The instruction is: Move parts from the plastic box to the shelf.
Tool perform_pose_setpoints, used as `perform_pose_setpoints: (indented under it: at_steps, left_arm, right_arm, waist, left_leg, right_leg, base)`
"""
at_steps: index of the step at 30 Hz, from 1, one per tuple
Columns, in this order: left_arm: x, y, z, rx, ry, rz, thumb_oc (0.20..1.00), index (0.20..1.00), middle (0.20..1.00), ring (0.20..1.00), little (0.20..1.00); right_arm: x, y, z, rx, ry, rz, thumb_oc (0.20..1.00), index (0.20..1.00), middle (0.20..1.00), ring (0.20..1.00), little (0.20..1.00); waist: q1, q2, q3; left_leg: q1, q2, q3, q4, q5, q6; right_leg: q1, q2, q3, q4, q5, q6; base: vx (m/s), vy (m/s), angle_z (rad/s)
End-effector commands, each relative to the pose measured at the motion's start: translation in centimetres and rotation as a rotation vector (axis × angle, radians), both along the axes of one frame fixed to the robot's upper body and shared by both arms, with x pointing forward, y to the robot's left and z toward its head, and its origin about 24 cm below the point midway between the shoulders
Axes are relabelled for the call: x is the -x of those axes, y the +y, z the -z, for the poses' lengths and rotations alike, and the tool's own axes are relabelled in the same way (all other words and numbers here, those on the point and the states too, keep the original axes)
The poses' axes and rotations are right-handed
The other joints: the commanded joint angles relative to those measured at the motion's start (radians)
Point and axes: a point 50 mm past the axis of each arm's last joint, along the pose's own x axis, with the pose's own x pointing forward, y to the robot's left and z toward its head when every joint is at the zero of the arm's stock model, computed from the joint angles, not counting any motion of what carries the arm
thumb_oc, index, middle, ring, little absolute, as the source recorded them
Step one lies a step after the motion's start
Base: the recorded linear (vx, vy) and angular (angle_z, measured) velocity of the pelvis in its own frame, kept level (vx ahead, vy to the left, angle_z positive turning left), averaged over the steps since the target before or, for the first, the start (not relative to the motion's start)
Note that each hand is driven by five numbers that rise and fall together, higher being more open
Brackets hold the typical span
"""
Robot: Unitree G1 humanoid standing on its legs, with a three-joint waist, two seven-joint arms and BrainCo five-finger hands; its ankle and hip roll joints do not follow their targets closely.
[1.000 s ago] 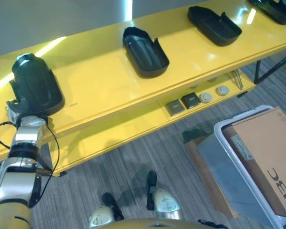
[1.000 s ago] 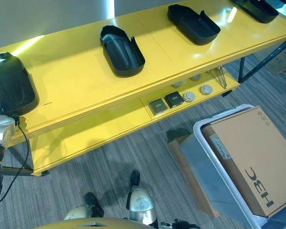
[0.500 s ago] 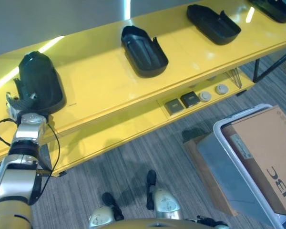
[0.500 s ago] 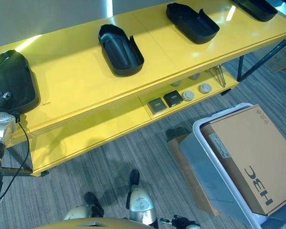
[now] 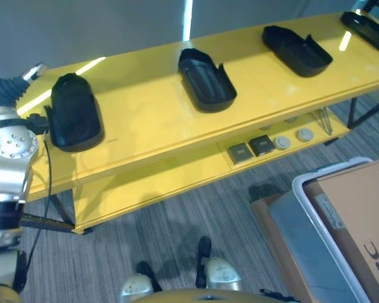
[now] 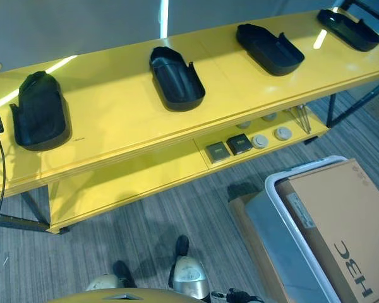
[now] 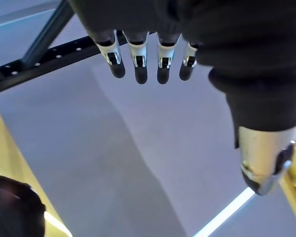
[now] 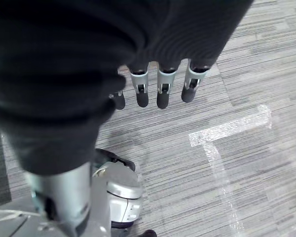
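Several black moulded parts lie in a row on the top of the yellow shelf. The leftmost part rests flat near the shelf's left end, with others at the middle and to the right. My left hand is raised just left of the leftmost part and clear of it; its fingers are straight and hold nothing. My right hand hangs over the floor, open and empty. The plastic box stands on the floor at the lower right.
A brown cardboard carton lies in the plastic box. On the lower shelf board sit two small dark square pieces and four round ones. Grey striped carpet lies between me and the shelf.
My left hand has let go of the leftmost black part and lifted up and left, away from it. The part stays on the shelf. The camera has shifted a little.
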Motion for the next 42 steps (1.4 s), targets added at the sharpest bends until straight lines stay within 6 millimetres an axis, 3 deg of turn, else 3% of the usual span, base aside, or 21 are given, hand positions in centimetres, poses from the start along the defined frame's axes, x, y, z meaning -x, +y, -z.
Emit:
perform_pose_setpoints:
  at_steps: [1,3,4,5,6,13,17,25,35,42]
  left_arm:
    - [0.9,-1.7,1.3,-0.086,0.05,0.189,1.0,1.0,1.0,1.0,1.0]
    - [2.2,-3.3,3.1,-0.07,0.122,0.34,0.959,0.959,0.959,0.959,0.959]
    - [2.9,-3.7,4.1,-0.04,0.15,0.394,0.74,0.74,0.74,0.74,0.74]
    - [3.1,-3.8,4.5,-0.035,0.167,0.415,0.614,0.614,0.614,0.614,0.614]
    - [3.8,-4.3,5.8,-0.004,0.218,0.483,0.203,0.203,0.203,0.203,0.203]
    - [5.1,-5.6,12.4,0.201,0.414,0.54,0.2,0.2,0.2,0.2,0.2]
    - [5.1,-6.2,13.7,0.25,0.449,0.56,0.2,0.2,0.2,0.2,0.2]
    - [3.4,-7.9,14.1,0.296,0.363,0.556,0.2,0.2,0.2,0.2,0.2]
    - [-0.2,-7.2,15.0,0.367,0.318,0.342,0.2,0.2,0.2,0.2,0.2]
    - [-1.1,-6.4,16.3,0.377,0.356,0.244,0.2,0.2,0.2,0.2,0.2]
  right_arm:
    - [3.7,0.3,0.7,0.019,0.103,0.031,1.0,1.0,1.0,1.0,1.0]
    - [4.3,0.6,0.8,0.013,0.107,0.043,1.0,1.0,1.0,1.0,1.0]
    - [4.6,0.6,0.8,0.012,0.109,0.049,1.0,1.0,1.0,1.0,1.0]
    - [4.6,0.6,0.8,0.012,0.108,0.05,1.0,1.0,1.0,1.0,1.0]
    - [4.9,0.7,0.8,0.012,0.107,0.063,1.0,1.0,1.0,1.0,1.0]
    - [5.4,0.7,0.8,0.011,0.111,0.079,1.0,1.0,1.0,1.0,1.0]
    - [5.2,0.6,0.9,0.011,0.107,0.083,1.0,1.0,1.0,1.0,1.0]
    - [4.8,0.4,1.1,0.021,0.108,0.044,1.0,1.0,1.0,1.0,1.0]
    - [5.3,-0.2,1.1,0.034,0.146,-0.024,1.0,1.0,1.0,1.0,1.0]
    - [5.7,-0.6,1.1,0.035,0.153,-0.041,1.0,1.0,1.0,1.0,1.0]
  waist:
    - [0.037,0.011,-0.066]
    - [0.056,0.011,-0.068]
    - [0.064,0.011,-0.069]
    - [0.067,0.011,-0.069]
    - [0.078,0.013,-0.07]
    - [0.108,0.021,-0.068]
    - [0.113,0.023,-0.064]
    - [0.083,0.021,-0.068]
    - [0.019,0.002,-0.085]
    - [0.001,-0.002,-0.086]
  left_leg:
    - [-0.074,0.047,-0.063,0.072,-0.057,0.0]
    - [-0.071,0.041,-0.075,0.065,-0.057,0.0]
    - [-0.07,0.038,-0.08,0.06,-0.057,0.0]
    - [-0.069,0.038,-0.081,0.059,-0.056,0.0]
    - [-0.068,0.035,-0.085,0.053,-0.053,-0.002]
    - [-0.068,0.028,-0.094,0.038,-0.047,-0.001]
    - [-0.067,0.025,-0.096,0.034,-0.045,0.0]
    - [-0.055,0.029,-0.072,0.03,-0.046,0.0]
    - [-0.032,0.041,-0.031,0.039,-0.053,0.0]
    - [-0.036,0.048,-0.02,0.053,-0.057,-0.001]
  right_leg:
    - [0.039,-0.101,0.013,0.062,-0.146,0.132]
    - [0.049,-0.102,0.002,0.053,-0.142,0.136]
    - [0.053,-0.102,-0.002,0.049,-0.14,0.137]
    - [0.054,-0.102,-0.005,0.047,-0.139,0.138]
    - [0.058,-0.102,-0.011,0.04,-0.135,0.14]
    - [0.063,-0.105,-0.03,0.031,-0.123,0.143]
    - [0.061,-0.105,-0.031,0.033,-0.122,0.142]
    - [0.057,-0.104,-0.019,0.033,-0.116,0.142]
    - [0.052,-0.098,0.016,0.043,-0.123,0.138]
    - [0.043,-0.096,0.03,0.05,-0.129,0.136]
  base:
    - [0.01,0.003,0.14]
    - [0.01,0.003,0.16]
    - [0.0,0.001,0.08]
    - [-0.01,0.003,0.05]
    - [-0.01,0.004,0.05]
    - [-0.01,0.007,0.1]
    - [0.0,0.001,0.01]
    - [0.0,0.001,0.0]
    - [0.03,-0.011,-0.1]
    - [0.01,-0.009,-0.05]
